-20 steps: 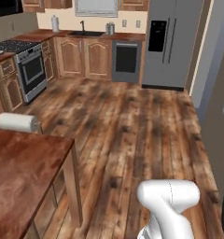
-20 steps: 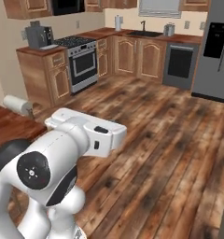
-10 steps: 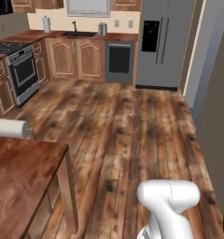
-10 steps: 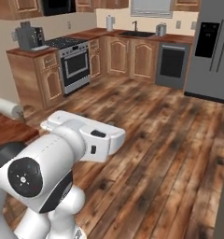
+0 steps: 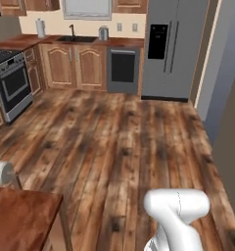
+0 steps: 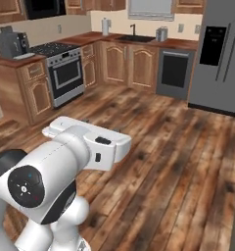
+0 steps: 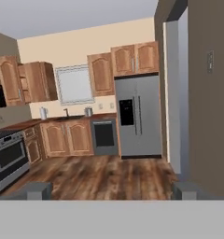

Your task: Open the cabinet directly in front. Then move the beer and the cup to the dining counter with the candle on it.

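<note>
Change: whole view has swung since a second ago — camera moved; fridge (image 5: 174,46) now near centre, stove (image 5: 11,81) at the left edge.
Gripper (image 7: 109,190): jaws spread wide, nothing between the 2 fingertips (image 7: 35,190).
Surface: reddish-brown corner (image 5: 22,221) at lower left of the left base view, paper roll (image 5: 2,173) just beyond.
Room: bare plank floor (image 5: 119,142) runs clear to the base cabinets (image 5: 75,66).
Task things: wall cabinets (image 7: 132,58) above the fridge, doors closed — which one is meant, cannot tell.
</note>
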